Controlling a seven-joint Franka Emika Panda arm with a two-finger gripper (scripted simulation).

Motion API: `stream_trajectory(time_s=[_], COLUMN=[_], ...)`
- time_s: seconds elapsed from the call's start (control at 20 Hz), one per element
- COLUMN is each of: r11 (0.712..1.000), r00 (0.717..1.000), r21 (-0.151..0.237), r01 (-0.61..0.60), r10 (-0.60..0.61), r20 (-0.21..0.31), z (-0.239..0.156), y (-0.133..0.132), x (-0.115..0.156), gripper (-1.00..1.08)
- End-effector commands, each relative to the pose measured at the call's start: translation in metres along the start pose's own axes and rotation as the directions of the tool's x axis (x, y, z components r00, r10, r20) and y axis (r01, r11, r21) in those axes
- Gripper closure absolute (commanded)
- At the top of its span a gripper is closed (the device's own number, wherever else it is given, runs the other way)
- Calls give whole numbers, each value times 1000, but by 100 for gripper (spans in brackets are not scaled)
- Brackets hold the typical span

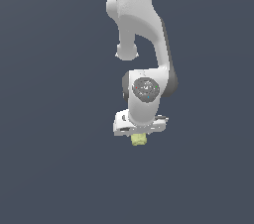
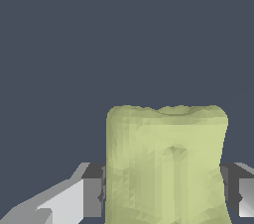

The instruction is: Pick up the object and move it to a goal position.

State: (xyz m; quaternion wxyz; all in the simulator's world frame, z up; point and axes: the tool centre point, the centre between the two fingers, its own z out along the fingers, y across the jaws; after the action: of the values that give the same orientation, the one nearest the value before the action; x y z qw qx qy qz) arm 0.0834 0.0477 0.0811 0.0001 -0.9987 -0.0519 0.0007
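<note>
Object's (image 1: 138, 140) upper part behind the claw (image 1: 139, 136); arm's (image 1: 141, 29) base within the frame

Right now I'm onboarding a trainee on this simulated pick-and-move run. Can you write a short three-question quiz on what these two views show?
1. True or false: the pale yellow-green object sits between the fingers of the hand.
2. In the exterior view, where does the object show in relation to the hand? A) poking out beneath it B) far to the exterior view's left of it C) above the arm's wrist
3. Fill in: the surface of the object looks ____, not smooth.

Key: 1 true, since the wrist view shows a finger at each side of it. 2 A. 3 bumpy.
</note>
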Motion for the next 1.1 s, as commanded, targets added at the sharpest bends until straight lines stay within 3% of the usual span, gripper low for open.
stream_trajectory(time_s=[0.0, 1.05], r11=[1000, 1000], r00=[1000, 1000], r21=[0, 1], r01=[-1, -1], r10=[1, 1], r20=[-1, -1], z=[-20, -177], y=[22, 195], x=[1, 9], gripper=[108, 108])
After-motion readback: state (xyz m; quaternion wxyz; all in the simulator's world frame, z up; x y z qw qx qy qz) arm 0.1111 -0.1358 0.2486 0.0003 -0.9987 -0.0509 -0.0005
